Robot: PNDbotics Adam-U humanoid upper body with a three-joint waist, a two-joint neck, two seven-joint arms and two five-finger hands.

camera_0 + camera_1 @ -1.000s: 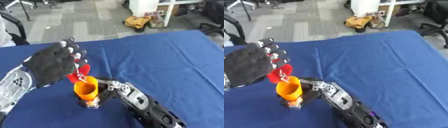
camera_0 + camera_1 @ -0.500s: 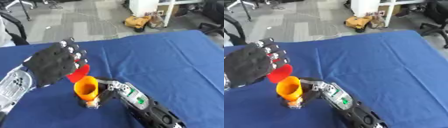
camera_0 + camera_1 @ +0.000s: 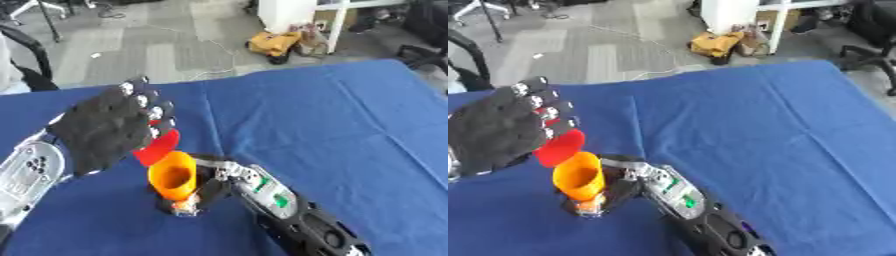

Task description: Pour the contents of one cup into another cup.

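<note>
— Left hand is up over the counter's near-left part, black back facing us, fingers curled round a red cup. See it?

— Yep. Red cup's tipped hard, mouth down twd the orange cup, rim of one just abt touching the rim of the other.

— And the orange one?

— Held up over the blue counter near the front edge, left of centre, leaning a bit, open mouth up and twd the left hand. Base looks dark w/ sth small and orange-ish at the bottom, can't make out what.

— Right hand?

— Comes in from the bottom edge, forearm black w/ silver bits and a green patch. Hand's right up against the orange cup's right side, low down by its base. Fingers look wrapped on it, thumb side hidden behind the cup, so holding it as far as I can tell.

— Anything inside the cups?

— Can't tell. Orange cup's inside just looks orange from here, red one's mouth is turned away.

— Rest of the counter?

— Blue cloth all over, runs out to the far-right corner. Beyond the far edge it's grey floor, a white cabinet leg and a yellow-brown bag lying by it. Dark chair off the far-left corner.
</note>
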